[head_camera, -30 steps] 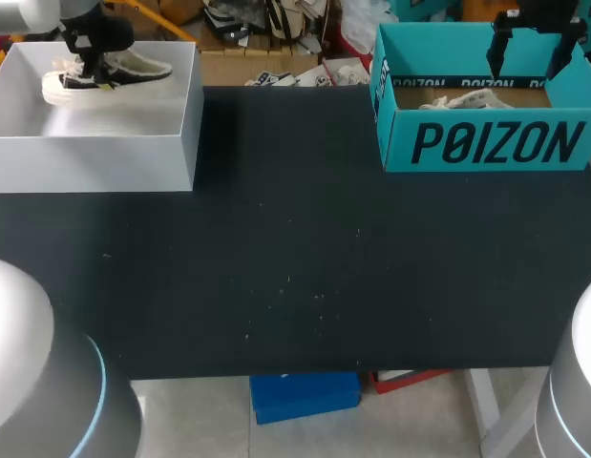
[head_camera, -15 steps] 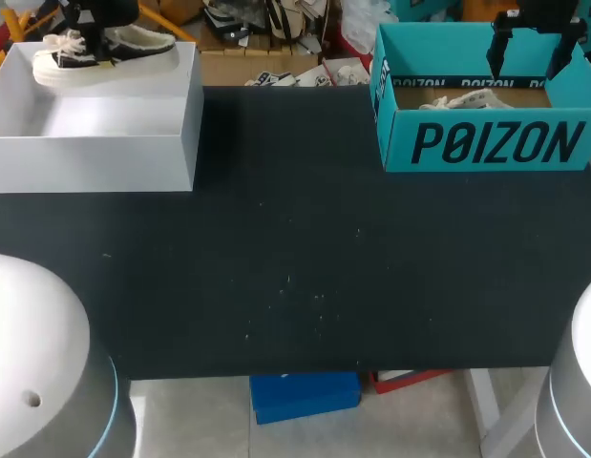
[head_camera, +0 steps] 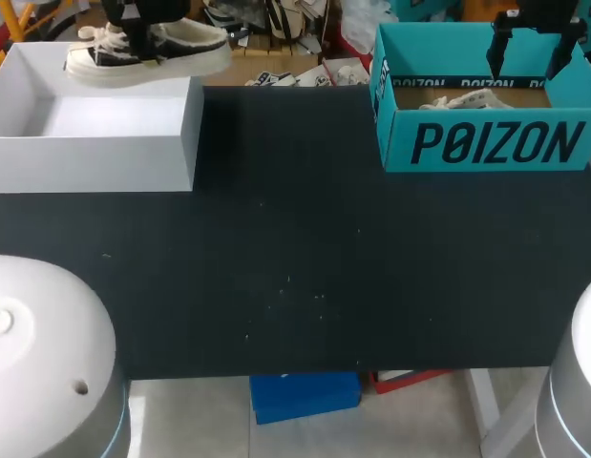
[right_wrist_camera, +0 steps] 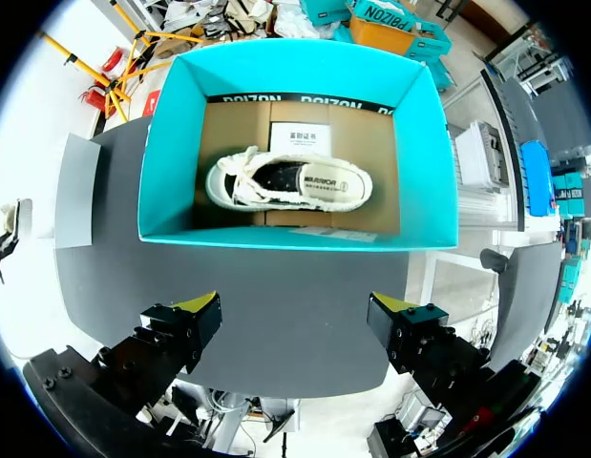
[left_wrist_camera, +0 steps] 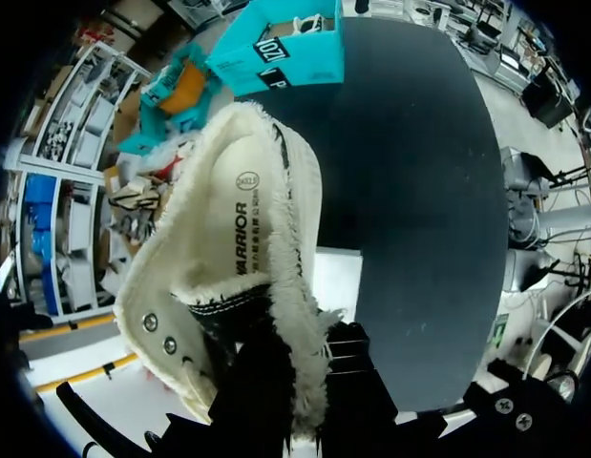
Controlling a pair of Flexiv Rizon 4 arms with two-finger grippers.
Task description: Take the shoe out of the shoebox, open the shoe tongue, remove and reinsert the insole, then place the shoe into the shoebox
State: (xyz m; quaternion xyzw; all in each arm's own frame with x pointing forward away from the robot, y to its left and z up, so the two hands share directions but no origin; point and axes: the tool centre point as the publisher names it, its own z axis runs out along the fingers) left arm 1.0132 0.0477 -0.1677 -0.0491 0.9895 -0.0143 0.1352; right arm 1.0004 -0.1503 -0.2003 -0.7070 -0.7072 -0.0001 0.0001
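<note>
Left gripper [head_camera: 142, 40] pinches a black low-top shoe [head_camera: 147, 52] with a white sole and holds it roughly level in the air. It hangs over the far side of an open white box [head_camera: 104, 162] at the far left corner of the black table [head_camera: 295, 248]. The laced end of the shoe points toward the table's left edge. From the left wrist, the gripper's dark fingers [left_wrist_camera: 348, 372] press from both sides on the frayed cream edge of the shoe's opening. Their yellow tips are hidden behind the shoe. The pale insole faces the camera, and part of the white box shows beneath the shoe, just ahead of the gripper.

Across the table, the right gripper [head_camera: 529, 52] hangs above the open teal shoebox [head_camera: 486, 143] at the far right corner. Its two fingers are spread wide and hold nothing. From the right wrist, the yellow tips stand well apart, and the near wall of the shoebox lies just ahead of them. A second shoe [right_wrist_camera: 290, 181], pale with a dark lining, rests sole-down across the shoebox's cardboard floor. A white card [right_wrist_camera: 300, 136] lies flat just beyond it, against the far wall. The two boxes sit well apart, with dark tabletop between them.
</note>
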